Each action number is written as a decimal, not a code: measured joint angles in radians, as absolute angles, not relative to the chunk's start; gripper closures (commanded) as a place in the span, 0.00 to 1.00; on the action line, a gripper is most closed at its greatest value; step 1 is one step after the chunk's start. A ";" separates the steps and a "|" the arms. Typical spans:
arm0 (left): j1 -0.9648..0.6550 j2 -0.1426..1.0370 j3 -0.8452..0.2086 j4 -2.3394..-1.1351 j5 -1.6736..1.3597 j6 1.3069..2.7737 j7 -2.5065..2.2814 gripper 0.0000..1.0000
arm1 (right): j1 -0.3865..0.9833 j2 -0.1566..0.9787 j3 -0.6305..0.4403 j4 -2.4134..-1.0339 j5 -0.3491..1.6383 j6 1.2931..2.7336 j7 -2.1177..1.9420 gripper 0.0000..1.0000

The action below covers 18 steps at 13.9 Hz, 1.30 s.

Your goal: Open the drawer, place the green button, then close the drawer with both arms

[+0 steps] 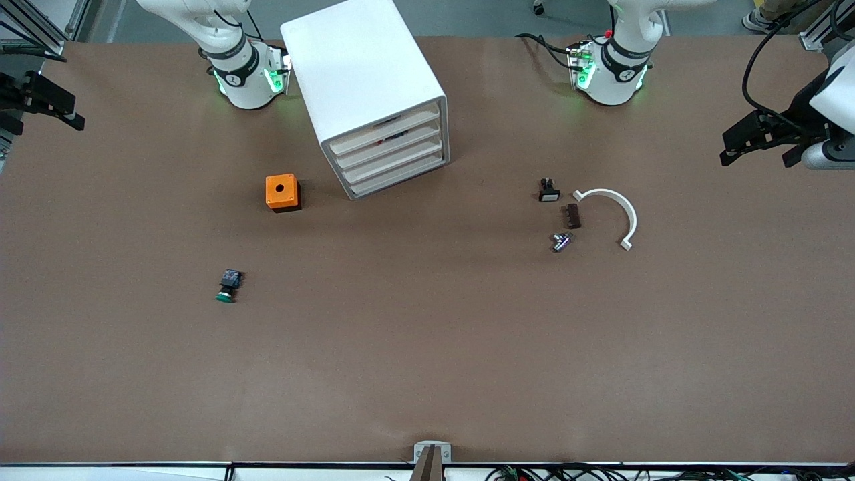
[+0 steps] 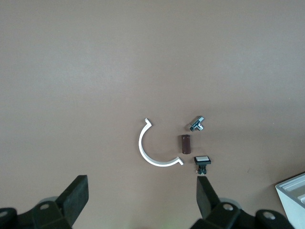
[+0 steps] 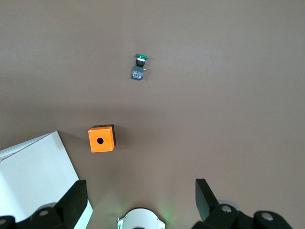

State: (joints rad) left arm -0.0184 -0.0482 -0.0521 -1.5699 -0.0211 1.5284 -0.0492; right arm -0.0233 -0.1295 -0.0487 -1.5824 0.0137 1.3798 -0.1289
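Note:
The white cabinet point(image 1: 364, 80) stands between the two arm bases, and its drawers point(image 1: 391, 155) are all pushed in. The button point(image 1: 228, 286), green cap on a black body, lies on the table nearer the front camera than the orange box point(image 1: 282, 192), toward the right arm's end. The right wrist view shows the button point(image 3: 139, 67), the orange box point(image 3: 101, 139) and the cabinet point(image 3: 33, 171). My right gripper point(image 1: 70, 112) hangs open and empty over the table's edge at its own end; its jaws point(image 3: 139, 183) stand wide. My left gripper point(image 1: 731, 150), also open and empty point(image 2: 142, 198), hangs over the left arm's end.
Toward the left arm's end lie a black part with a white cap point(image 1: 548, 190), a small brown block point(image 1: 572, 216), a metal fitting point(image 1: 561, 241) and a white curved clip point(image 1: 611, 214). A cabinet corner point(image 2: 293, 200) shows in the left wrist view.

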 measured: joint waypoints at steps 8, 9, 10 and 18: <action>-0.012 -0.047 -0.050 -1.570 -0.021 1.526 -0.049 0.00 | -0.017 -0.129 -0.045 -1.582 0.014 1.372 -0.129 0.00; -0.012 -0.044 -0.050 -1.571 -0.021 1.525 -0.049 0.00 | -0.017 -0.130 -0.047 -1.582 0.014 1.372 -0.129 0.00; -0.012 -0.037 -0.050 -1.572 -0.021 1.524 -0.049 0.00 | -0.017 -0.130 -0.051 -1.582 0.014 1.371 -0.129 0.00; -0.044 0.126 -0.060 -1.574 -0.021 1.523 -0.133 0.00 | -0.020 -0.130 -0.067 -1.581 0.014 1.368 -0.129 0.00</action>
